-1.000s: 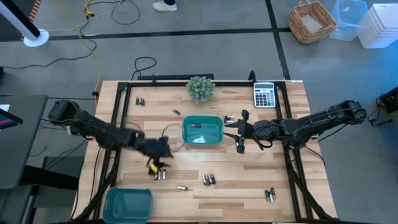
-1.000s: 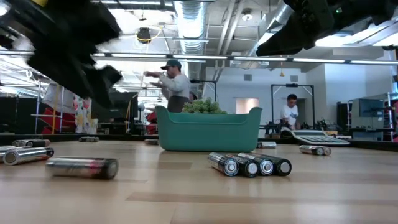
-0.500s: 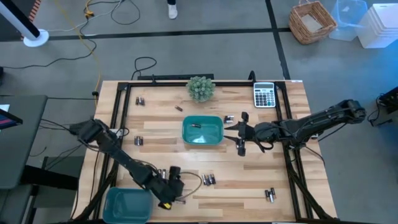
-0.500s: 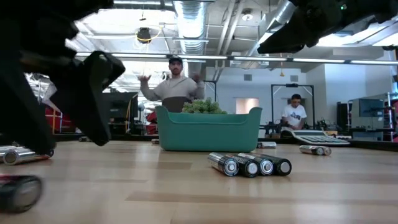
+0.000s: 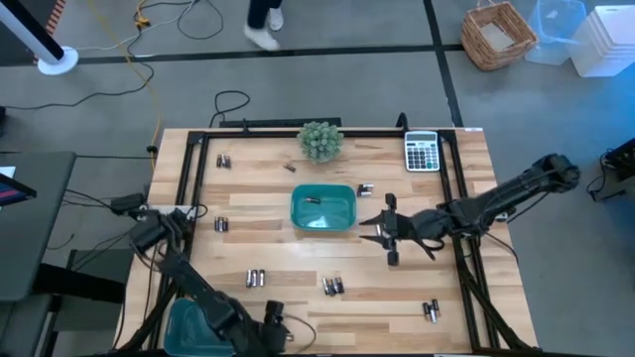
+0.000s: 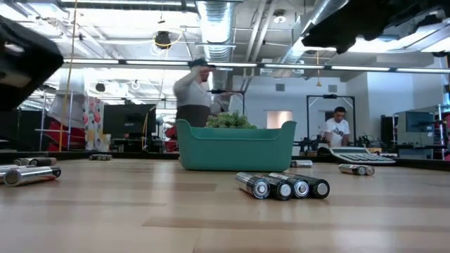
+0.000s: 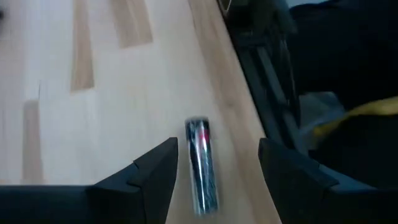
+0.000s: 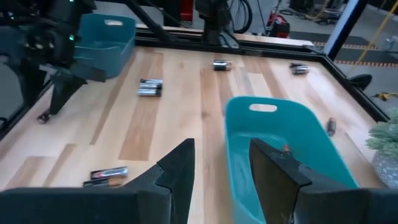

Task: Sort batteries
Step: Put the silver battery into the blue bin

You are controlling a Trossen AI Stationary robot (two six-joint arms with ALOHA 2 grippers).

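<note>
The left gripper [image 5: 270, 322], seen from above, sits at the near edge of the pale wooden bench [image 5: 268, 208], beside the teal plastic tray [image 5: 193, 325] at the near left corner. The right gripper [image 5: 382, 230] hovers just right of the teal plastic bin [image 5: 322, 208] at mid-bench. Small dark cylindrical batteries [image 5: 332, 286] lie scattered in little clusters around the bench.

Low view: four batteries lie side by side in front of the bin.

Left wrist view: the left gripper's fingers [image 7: 155, 174] stand spread, empty, a single battery [image 7: 202, 165] lying on the wood between them.

Right wrist view: the right gripper's fingers [image 8: 177, 168] are apart, holding nothing, above the bin's rim.
</note>
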